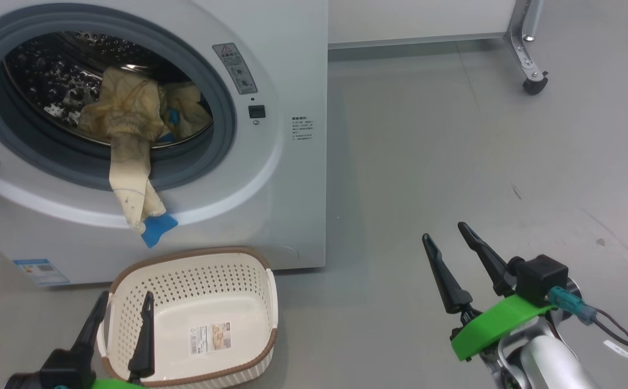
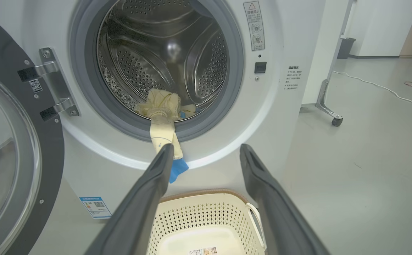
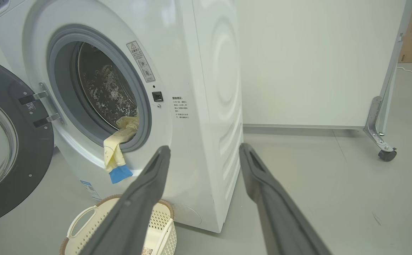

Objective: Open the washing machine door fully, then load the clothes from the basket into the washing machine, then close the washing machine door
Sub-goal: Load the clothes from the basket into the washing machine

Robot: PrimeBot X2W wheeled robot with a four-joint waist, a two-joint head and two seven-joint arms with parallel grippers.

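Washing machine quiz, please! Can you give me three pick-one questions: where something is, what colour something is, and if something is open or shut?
1. Where is the basket? A on the floor before the washing machine; B on top of it; C inside it.
2. What colour is the cuff hanging out of the machine? A red; B green; C blue.
3. The washing machine door is: A shut; B swung open; C taken off.
Answers: A, it sits on the floor at the machine's foot; C, the dangling end is blue; B, the door stands swung aside.
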